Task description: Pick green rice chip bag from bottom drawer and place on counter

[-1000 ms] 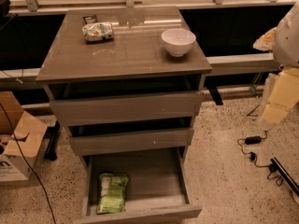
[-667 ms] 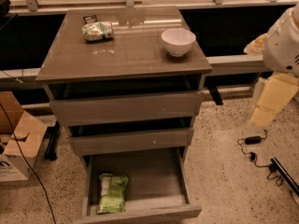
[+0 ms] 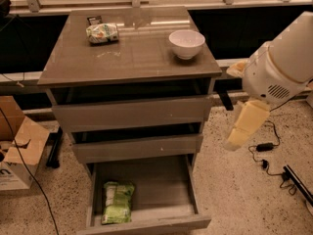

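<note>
The green rice chip bag (image 3: 117,201) lies flat at the left side of the open bottom drawer (image 3: 146,199), its white label strip facing up. The counter (image 3: 132,53) is the glossy grey-brown top of the cabinet. My gripper (image 3: 240,131) hangs on the white arm to the right of the cabinet, at about the height of the counter. It is apart from the cabinet and well above and to the right of the bag. Nothing shows in it.
A white bowl (image 3: 186,43) stands at the counter's back right and a small pale rolled packet (image 3: 102,33) at its back left. The two upper drawers (image 3: 132,112) are slightly pulled out. Cardboard boxes (image 3: 19,151) stand on the floor at left, and cables (image 3: 266,148) lie at right.
My arm has swung left and nearer the cabinet, with the gripper end now lower. The bag, bowl and drawers have not moved.
</note>
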Action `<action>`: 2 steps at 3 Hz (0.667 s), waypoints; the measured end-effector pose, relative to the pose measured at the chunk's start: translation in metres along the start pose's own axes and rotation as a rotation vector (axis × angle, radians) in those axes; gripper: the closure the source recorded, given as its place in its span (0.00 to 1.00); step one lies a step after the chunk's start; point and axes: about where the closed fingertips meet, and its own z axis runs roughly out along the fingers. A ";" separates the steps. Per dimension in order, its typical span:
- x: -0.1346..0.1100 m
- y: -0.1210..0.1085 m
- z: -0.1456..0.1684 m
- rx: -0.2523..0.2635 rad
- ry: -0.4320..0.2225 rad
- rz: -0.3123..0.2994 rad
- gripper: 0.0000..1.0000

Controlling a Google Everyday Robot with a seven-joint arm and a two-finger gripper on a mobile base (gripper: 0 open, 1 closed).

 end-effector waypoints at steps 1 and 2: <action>-0.004 -0.005 0.055 -0.059 -0.083 0.006 0.00; -0.004 -0.005 0.055 -0.059 -0.083 0.006 0.00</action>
